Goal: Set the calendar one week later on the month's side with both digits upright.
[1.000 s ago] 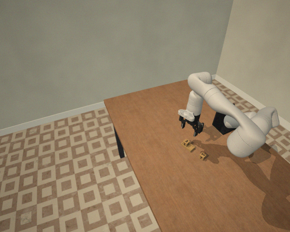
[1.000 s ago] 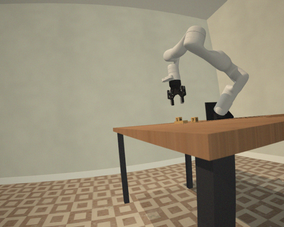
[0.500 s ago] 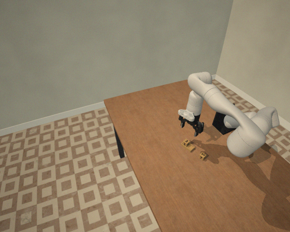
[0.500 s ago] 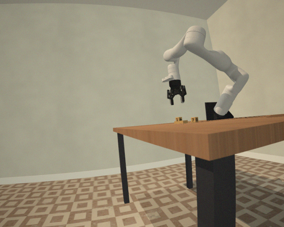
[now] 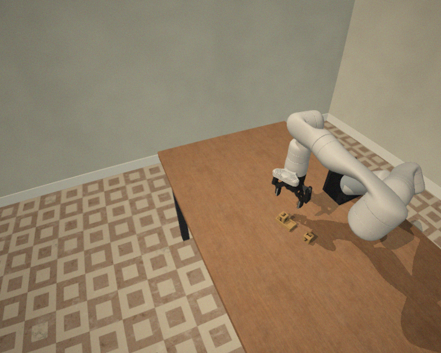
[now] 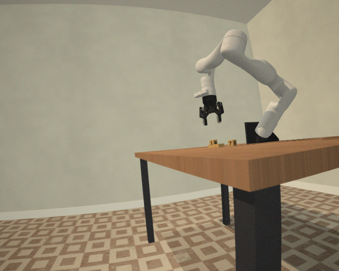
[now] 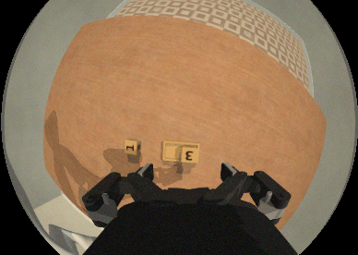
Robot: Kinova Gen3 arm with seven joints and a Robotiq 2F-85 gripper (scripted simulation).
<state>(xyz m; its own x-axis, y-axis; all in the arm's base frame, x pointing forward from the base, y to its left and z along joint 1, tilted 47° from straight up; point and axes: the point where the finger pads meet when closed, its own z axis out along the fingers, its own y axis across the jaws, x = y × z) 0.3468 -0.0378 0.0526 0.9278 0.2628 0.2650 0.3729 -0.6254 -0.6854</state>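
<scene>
Gripper [image 5: 288,200] [image 6: 212,123] [image 7: 187,171] spread wide, nothing pinched; we should centre squarely over the loose cube [image 5: 308,237] [image 6: 232,143] [image 7: 132,147], wrist view's lower left, before descending.

The Kinova Gen3 arm [image 5: 340,155] [image 6: 251,65] is finished in smooth off-white, and its rounded, tubular links are joined by bulbous elbows. Thin dark seam lines are traced around several sections. Near the wrist, a pale, flattened camera housing [image 5: 285,176] [image 6: 201,93] is fitted, its surface finely patterned in the top view. The Robotiq 2F-85 gripper [image 5: 287,199] [image 6: 212,123] [image 7: 187,171] is coloured black, with two angular, jointed fingers; grey is shown on the fingertip pads [image 7: 228,169] and at the outer knuckles. At the foot, a black angular mount [image 5: 332,191] [image 6: 250,132] is seen.
</scene>
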